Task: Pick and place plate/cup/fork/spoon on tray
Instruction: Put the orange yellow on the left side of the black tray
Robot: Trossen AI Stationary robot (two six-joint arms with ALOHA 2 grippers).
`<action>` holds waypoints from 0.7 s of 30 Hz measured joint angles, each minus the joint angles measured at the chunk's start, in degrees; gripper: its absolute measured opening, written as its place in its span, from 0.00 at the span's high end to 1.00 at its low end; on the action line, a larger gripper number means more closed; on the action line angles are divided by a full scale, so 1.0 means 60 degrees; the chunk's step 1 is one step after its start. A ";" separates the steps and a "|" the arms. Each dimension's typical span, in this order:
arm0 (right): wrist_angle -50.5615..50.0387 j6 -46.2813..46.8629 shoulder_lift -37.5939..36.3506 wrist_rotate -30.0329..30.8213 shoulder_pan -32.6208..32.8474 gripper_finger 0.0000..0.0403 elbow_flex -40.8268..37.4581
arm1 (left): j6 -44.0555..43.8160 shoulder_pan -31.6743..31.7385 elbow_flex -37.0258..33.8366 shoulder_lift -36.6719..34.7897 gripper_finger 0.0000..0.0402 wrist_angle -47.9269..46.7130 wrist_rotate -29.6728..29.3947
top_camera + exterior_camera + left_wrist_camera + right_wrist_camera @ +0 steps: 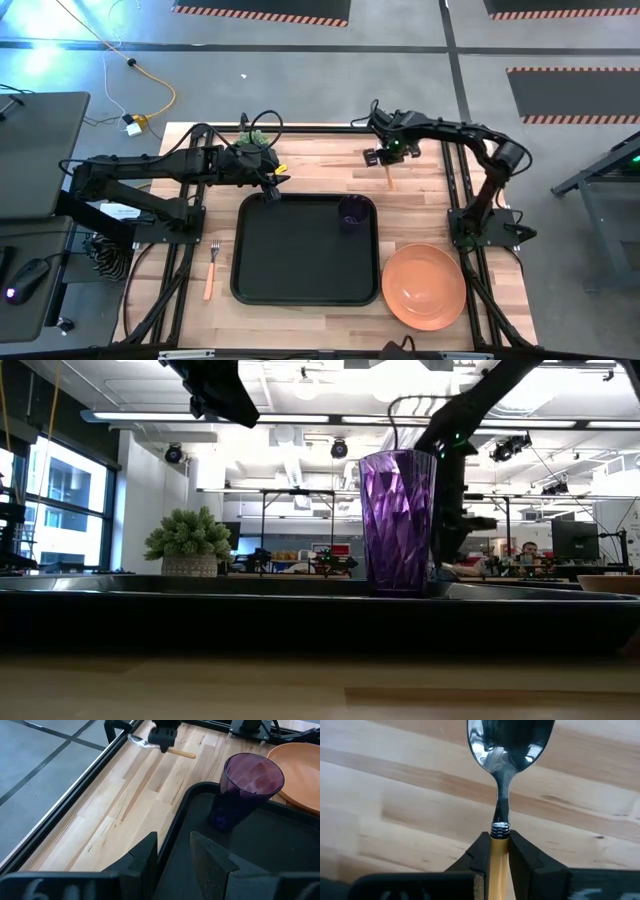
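The black tray lies mid-table. The purple cup stands upright on the tray's floor in its far right corner, also in the low view and the left wrist view. My left gripper is open and empty above the tray's far left corner. My right gripper is shut on the spoon beyond the tray's far edge. The orange plate rests on the table right of the tray. The fork lies on the table left of the tray. My right gripper pinches the spoon's orange handle between its two fingers, right behind the silver neck. The fingers come from above, pointing down, across the handle. The bowl points toward the far edge, the handle's free end toward the near edge. Whether it is lifted clear I cannot tell.
A spiky green plant in a pot stands at the far left of the table, close behind my left gripper; it also shows in the low view. Bare wood lies between the tray's far edge and the table's far rail.
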 joint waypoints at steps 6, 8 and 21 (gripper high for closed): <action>-0.0005 0.0345 -0.1010 0.0026 0.0134 0.92 0.0004 | 0.0000 0.0000 0.0003 0.0000 0.73 0.0001 0.0002; -0.0015 0.0401 -0.1393 0.0031 0.0191 0.93 0.0004 | -0.0004 0.0000 0.0001 0.0000 0.73 0.0001 0.0001; 0.0093 0.1263 -0.3849 0.0500 0.0938 0.93 0.0015 | -0.0011 0.0000 0.0004 0.0004 0.73 0.0003 0.0006</action>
